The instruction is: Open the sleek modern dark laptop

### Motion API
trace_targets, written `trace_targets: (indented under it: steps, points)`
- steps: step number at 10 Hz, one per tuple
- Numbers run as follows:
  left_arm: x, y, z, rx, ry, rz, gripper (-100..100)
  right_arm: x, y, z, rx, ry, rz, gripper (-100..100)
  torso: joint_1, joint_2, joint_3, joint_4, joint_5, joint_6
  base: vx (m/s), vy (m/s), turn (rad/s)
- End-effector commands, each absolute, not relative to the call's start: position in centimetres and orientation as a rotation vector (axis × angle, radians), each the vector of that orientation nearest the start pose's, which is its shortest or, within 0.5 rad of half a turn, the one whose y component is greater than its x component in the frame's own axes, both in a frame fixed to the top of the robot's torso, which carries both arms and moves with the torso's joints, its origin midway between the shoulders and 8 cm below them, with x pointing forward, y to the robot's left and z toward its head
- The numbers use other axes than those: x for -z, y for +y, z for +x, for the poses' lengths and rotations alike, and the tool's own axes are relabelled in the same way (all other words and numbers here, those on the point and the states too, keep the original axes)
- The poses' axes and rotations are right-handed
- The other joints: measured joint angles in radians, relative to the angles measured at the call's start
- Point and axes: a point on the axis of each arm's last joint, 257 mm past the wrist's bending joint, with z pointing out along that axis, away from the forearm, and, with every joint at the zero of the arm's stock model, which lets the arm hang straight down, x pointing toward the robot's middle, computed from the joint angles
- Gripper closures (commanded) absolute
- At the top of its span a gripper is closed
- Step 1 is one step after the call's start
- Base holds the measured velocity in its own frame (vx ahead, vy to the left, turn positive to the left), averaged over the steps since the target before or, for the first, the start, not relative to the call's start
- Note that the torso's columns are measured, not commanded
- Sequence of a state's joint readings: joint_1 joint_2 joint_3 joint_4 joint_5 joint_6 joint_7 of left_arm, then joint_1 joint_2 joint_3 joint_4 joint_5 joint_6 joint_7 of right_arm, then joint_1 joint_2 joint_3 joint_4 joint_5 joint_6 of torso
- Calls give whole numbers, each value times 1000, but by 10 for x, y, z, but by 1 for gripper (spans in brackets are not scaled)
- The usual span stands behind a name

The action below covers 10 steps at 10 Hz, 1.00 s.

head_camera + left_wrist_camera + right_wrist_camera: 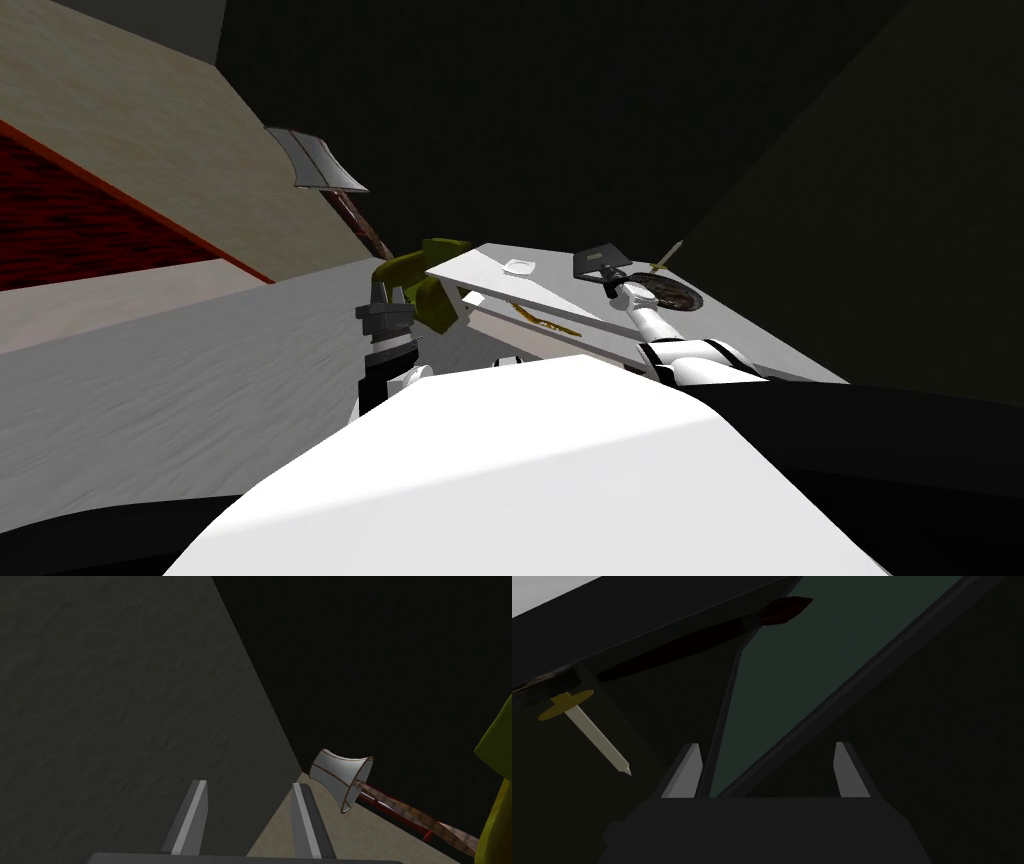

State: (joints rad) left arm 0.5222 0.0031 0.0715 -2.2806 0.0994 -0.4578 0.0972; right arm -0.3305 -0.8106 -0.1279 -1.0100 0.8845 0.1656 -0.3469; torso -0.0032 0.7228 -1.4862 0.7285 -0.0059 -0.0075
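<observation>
Laptop point(792, 676): thin dark slab | right claw point(766, 748) spread astride it | left claw point(249, 786) spread

Right of centre in the head view, things crowd the laptop point(598, 262) on the tabletop point(770, 350): a dark round plate point(682, 297) at its lower right, a dagger point(666, 254) to its right, a white dish point(518, 266) to its left. The tabletop's lower-right strip lies bare.
</observation>
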Motion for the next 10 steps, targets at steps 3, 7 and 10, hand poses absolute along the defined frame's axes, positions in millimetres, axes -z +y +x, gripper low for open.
trace_targets:
  steps: [3, 7, 10]
  points:
    - [-11, 318, 341, 1361, 556, -792, 0, 82, -696, 556, 202, 1435, 658, -100, 4, 19, 13, 11, 6, 8, -23, 63, 50]
    - [-11, 318, 341, 1360, 556, -792, 0, 59, -723, 547, 223, 1422, 670, -100, 5, 17, 11, 11, 8, 8, -18, 44, 40]
    - [-11, 318, 341, 1360, 556, -792, 0, 55, -728, 546, 226, 1421, 675, 0, 4, 16, 11, 10, 7, 8, -9, 24, 16]
